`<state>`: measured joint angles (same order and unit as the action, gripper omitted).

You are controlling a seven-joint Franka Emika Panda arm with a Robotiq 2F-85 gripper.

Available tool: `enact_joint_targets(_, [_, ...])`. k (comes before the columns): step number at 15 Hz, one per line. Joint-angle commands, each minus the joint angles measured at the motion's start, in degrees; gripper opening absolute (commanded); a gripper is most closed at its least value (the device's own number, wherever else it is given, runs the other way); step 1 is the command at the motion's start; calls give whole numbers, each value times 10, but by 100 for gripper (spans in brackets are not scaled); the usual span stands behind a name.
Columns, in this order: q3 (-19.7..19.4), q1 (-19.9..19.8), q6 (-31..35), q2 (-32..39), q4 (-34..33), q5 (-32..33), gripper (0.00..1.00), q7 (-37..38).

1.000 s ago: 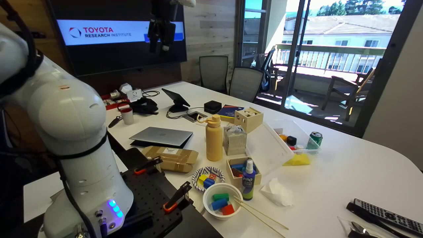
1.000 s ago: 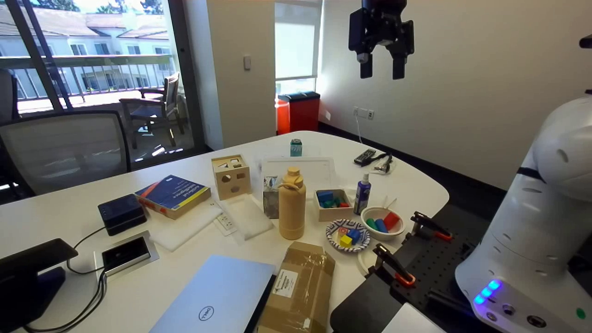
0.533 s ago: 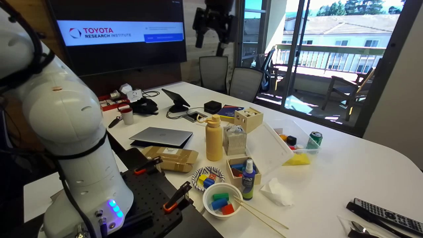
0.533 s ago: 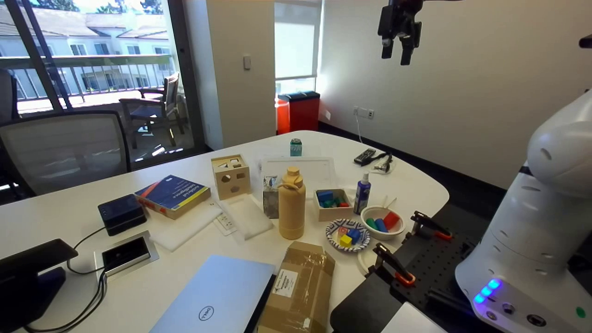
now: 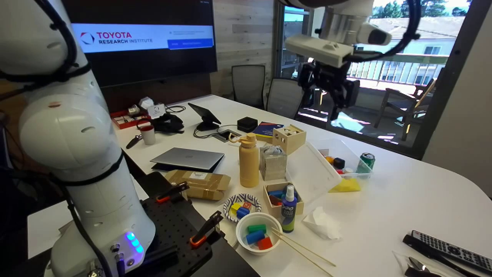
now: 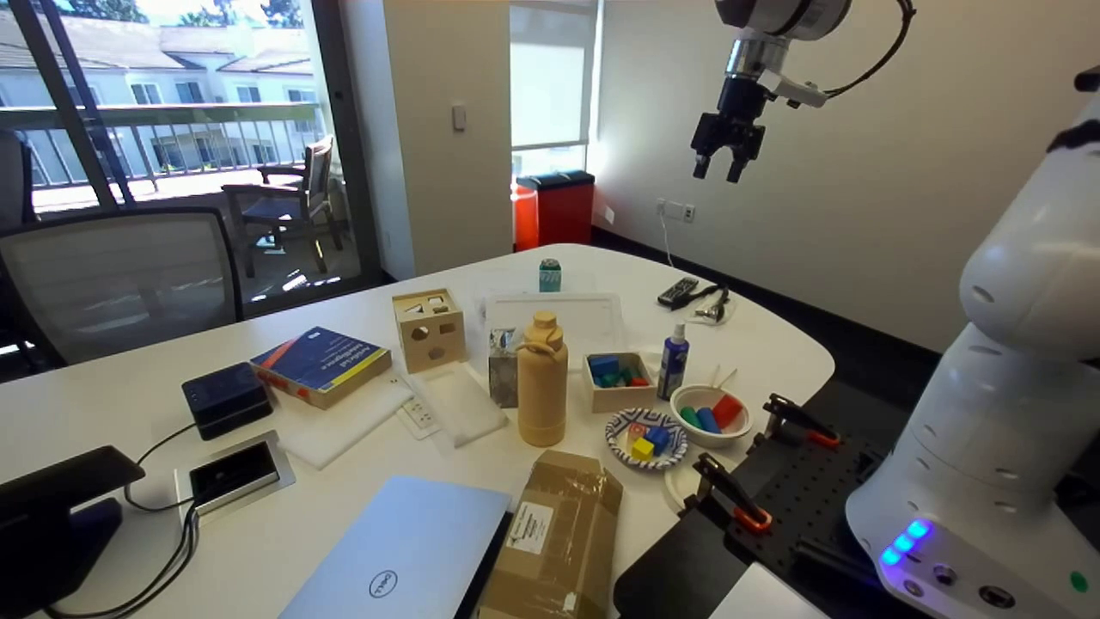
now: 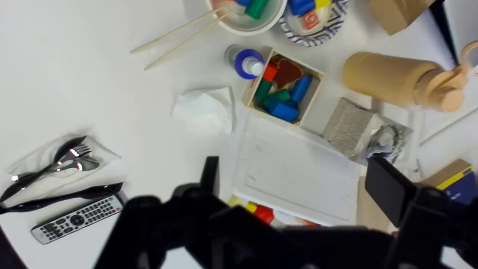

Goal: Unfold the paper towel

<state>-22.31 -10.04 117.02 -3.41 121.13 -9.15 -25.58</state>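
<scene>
On the table (image 5: 392, 223), paper towel (image 7: 204, 110), white, rumpled

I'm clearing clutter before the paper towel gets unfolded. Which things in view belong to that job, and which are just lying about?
For the job:
rumpled white paper towel
black two-fingered gripper

Just lying about, among others:
blue-and-green spray bottle
round white bowl
tan cylindrical bottle
green metal can
long silver remote control
</scene>
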Motion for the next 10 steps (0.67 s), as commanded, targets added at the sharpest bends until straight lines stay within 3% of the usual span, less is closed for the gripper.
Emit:
enact_joint_targets(1, [16,-33,126,52,32,1,100,4])
enact_joint_targets(7, [33,-67,232,100,114,-7,100,43])
enact_joint_targets(9, [39,-78,233,119,128,-27,100,49])
enact_joint_targets(10, [41,-77,219,112,113,-5,100,42])
